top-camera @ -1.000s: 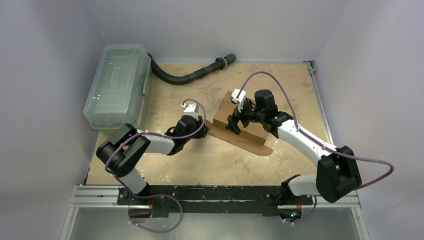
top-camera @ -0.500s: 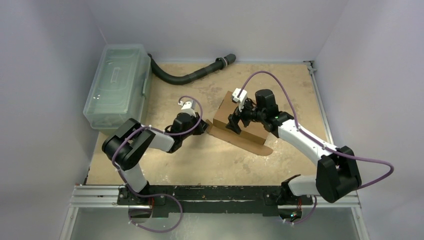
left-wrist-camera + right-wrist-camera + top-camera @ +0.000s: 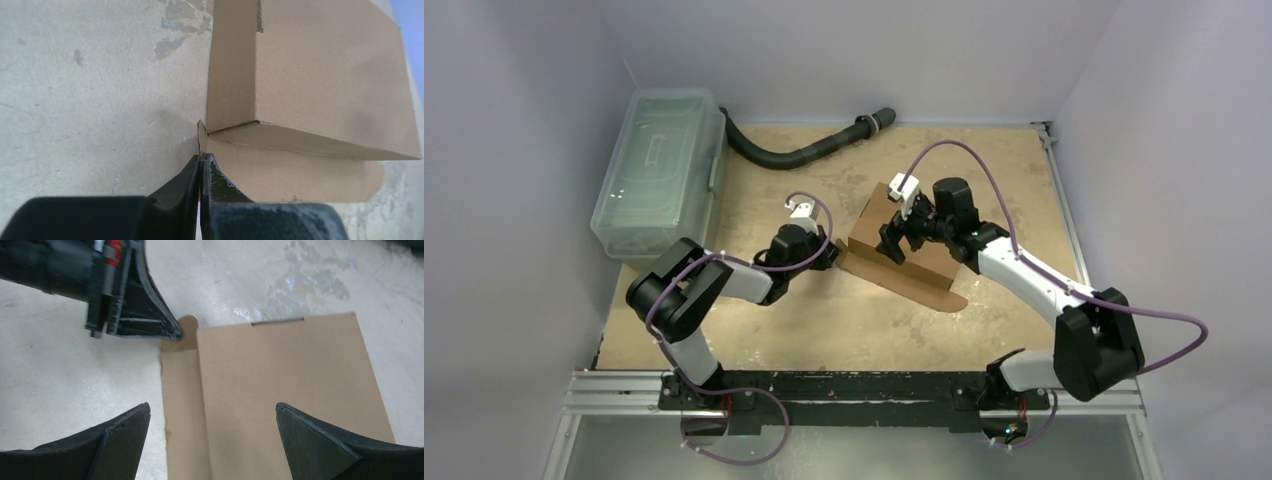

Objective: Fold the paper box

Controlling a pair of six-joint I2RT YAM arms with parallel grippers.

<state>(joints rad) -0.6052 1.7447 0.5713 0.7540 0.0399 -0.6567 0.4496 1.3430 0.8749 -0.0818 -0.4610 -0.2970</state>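
Cardboard box [image 3: 924,277]: partly folded, on sandy counter [image 3: 844,320]
Left claw [image 3: 201,159]: clenched on box's corner (a small tab)
Right claw [image 3: 212,407]: spread wide, over box

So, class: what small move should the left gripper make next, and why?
Probably swing the corner tab inward along its crease: the left gripper is shut on it, while the right gripper sits open over the paper box.
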